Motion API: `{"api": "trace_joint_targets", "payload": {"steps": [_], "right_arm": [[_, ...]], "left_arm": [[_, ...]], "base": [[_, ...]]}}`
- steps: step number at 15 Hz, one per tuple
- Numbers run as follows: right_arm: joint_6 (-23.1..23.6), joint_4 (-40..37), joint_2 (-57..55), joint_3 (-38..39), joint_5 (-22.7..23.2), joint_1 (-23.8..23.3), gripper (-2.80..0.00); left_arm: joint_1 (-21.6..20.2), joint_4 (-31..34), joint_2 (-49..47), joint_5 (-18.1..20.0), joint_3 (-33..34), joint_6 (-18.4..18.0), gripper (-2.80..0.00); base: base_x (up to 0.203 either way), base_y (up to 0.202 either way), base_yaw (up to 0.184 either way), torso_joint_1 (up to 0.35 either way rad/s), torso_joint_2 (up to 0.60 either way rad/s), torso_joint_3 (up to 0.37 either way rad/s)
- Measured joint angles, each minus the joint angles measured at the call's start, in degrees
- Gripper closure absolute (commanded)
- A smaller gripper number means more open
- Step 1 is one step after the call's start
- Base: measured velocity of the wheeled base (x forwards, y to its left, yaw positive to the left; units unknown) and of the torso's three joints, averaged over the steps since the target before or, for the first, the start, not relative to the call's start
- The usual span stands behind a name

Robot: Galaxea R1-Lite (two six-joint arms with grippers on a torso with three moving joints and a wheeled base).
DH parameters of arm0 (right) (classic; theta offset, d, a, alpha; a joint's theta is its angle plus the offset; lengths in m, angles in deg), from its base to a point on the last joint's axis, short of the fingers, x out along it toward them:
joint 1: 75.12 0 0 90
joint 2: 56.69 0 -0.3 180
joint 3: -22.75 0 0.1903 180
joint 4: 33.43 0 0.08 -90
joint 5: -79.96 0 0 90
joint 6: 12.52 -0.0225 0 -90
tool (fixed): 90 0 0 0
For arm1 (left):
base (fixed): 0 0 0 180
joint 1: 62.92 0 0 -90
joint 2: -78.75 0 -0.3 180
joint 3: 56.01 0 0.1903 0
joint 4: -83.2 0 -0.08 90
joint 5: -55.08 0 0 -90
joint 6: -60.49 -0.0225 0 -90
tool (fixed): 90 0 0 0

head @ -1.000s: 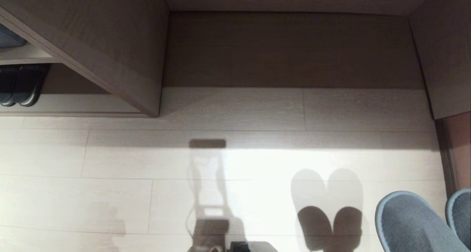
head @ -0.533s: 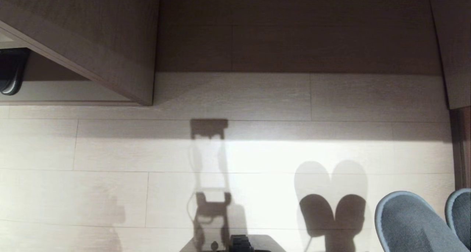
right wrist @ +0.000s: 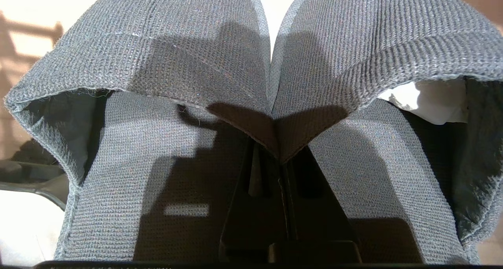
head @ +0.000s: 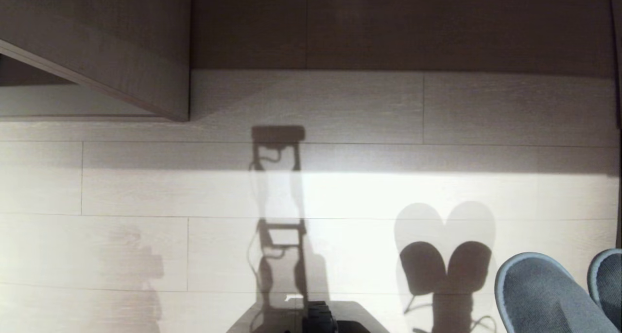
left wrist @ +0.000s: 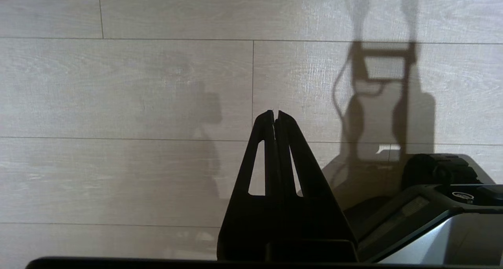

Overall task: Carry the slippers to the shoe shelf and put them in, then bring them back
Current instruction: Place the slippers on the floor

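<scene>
1. The right hand [right wrist: 279,159] is clamping the slippers [right wrist: 271,88] by the inner edges of their two toe bands, pinching the edges together between its black fingers [right wrist: 292,190].
2. The slippers are hanging side by side from that grip, toes pointing away from the wrist, above the pale plank floor [head: 146,192].
3. In the head view the slippers [head: 539,294] are hanging at the lower right, casting a heart-shaped shadow [head: 444,255] on the floor just beside them.
4. The left hand [left wrist: 275,118] is pointing out over the floor with its fingers pressed together, gripping nothing.
5. The shoe shelf [head: 97,56] is standing at the floor's far left edge, well apart from the slippers.
6. The robot's base [left wrist: 424,206] is showing beside the left hand.
</scene>
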Motion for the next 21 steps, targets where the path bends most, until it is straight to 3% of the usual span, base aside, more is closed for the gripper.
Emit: {"api": "trace_joint_targets", "payload": {"steps": [14, 21], "right_arm": [[-0.1, 0.0, 0.0, 0.0, 0.0, 0.0, 0.0], [-0.3, 0.1, -0.1, -0.4, 0.1, 0.0, 0.0]], "left_arm": [[0.0, 0.0, 0.0, 0.0, 0.0, 0.0, 0.0], [0.0, 0.0, 0.0, 0.0, 0.0, 0.0, 0.0]], "base": [[0.0, 0.0, 0.0, 0.003, 0.0, -0.193], [0.0, 0.0, 0.0, 0.001, 0.0, -0.022]]}}
